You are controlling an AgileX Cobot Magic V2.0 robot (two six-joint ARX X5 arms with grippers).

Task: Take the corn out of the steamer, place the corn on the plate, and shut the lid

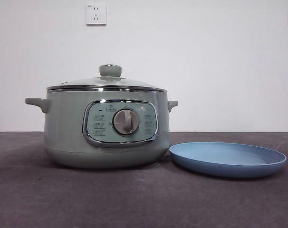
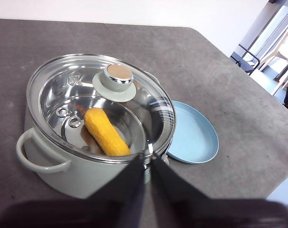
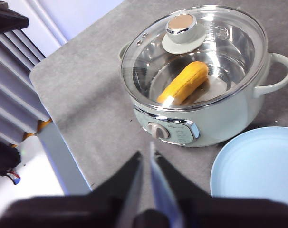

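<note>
The pale-green steamer [image 1: 106, 128] stands on the dark table with its glass lid [image 1: 106, 84] on. Through the lid the yellow corn [image 2: 106, 132] lies inside the pot; it also shows in the right wrist view [image 3: 183, 83]. The empty light-blue plate [image 1: 228, 159] lies right beside the steamer. My left gripper [image 2: 147, 159] is shut and empty, raised above the table short of the steamer [image 2: 87, 137]. My right gripper [image 3: 146, 161] is shut and empty, raised in front of the steamer [image 3: 201, 85] and beside the plate [image 3: 258, 166]. Neither arm shows in the front view.
A white wall with a socket [image 1: 96, 14] stands behind the table. The table's edge [image 3: 53, 123] runs near my right gripper, with white equipment below it. A window and furniture [image 2: 272, 42] lie beyond the table's far corner.
</note>
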